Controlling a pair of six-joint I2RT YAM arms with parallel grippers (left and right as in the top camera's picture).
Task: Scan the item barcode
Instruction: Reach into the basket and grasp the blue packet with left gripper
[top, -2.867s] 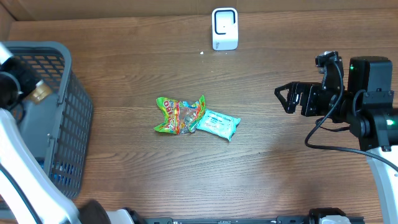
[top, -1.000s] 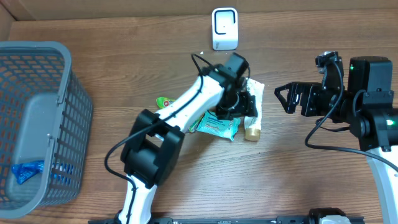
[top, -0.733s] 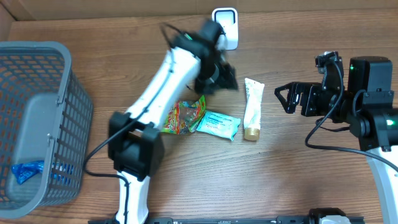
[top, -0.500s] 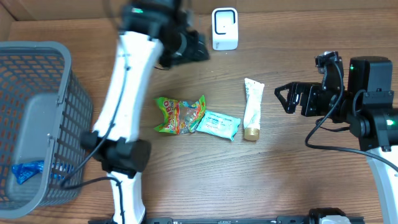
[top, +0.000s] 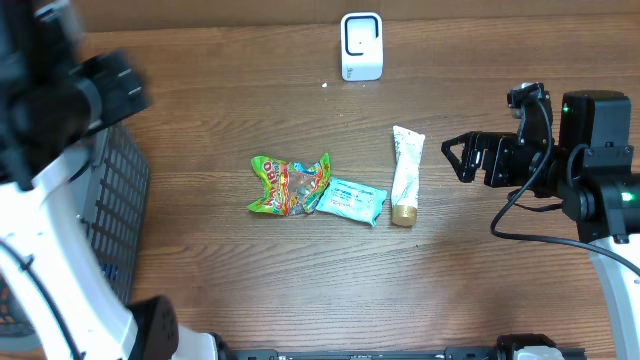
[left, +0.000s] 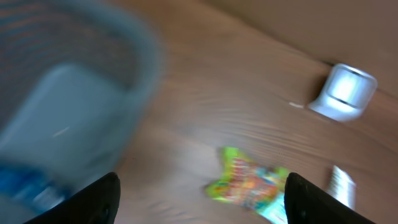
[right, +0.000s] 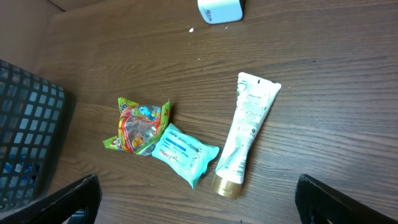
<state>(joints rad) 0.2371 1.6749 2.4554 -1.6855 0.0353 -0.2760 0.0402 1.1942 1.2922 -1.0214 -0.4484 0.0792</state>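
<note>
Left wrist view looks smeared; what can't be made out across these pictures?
- Left wrist: motion blur smears the grey mesh plastic basket; its contents are unreadable.
- Overhead: the blurred white left arm covers most of the basket.
- Right wrist: print on the white gold-capped tube is too small; no barcode discernible.

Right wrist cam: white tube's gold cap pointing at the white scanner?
No, the white plastic tube lies with its gold cap away from the white scanner.
</note>
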